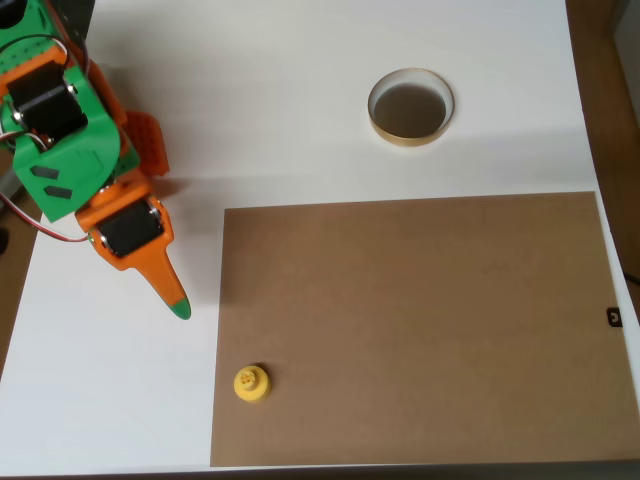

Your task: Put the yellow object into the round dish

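Note:
The yellow object (251, 382) is a small piece with a knob on top. It stands upright on the brown board near the board's lower left corner. The round dish (410, 106) with a tan rim and dark inside sits on the white table at the upper right, and nothing lies in it. My gripper (178, 305), orange with a green tip, hangs at the left over the white table, pointing down and to the right. Its fingers show as one closed point with nothing between them. It is well apart from the yellow object, up and to the left of it.
A large brown board (420, 320) covers the lower right of the white table (300, 100). The green and orange arm (60, 130) takes up the upper left corner. The table's edge runs along the right and the bottom.

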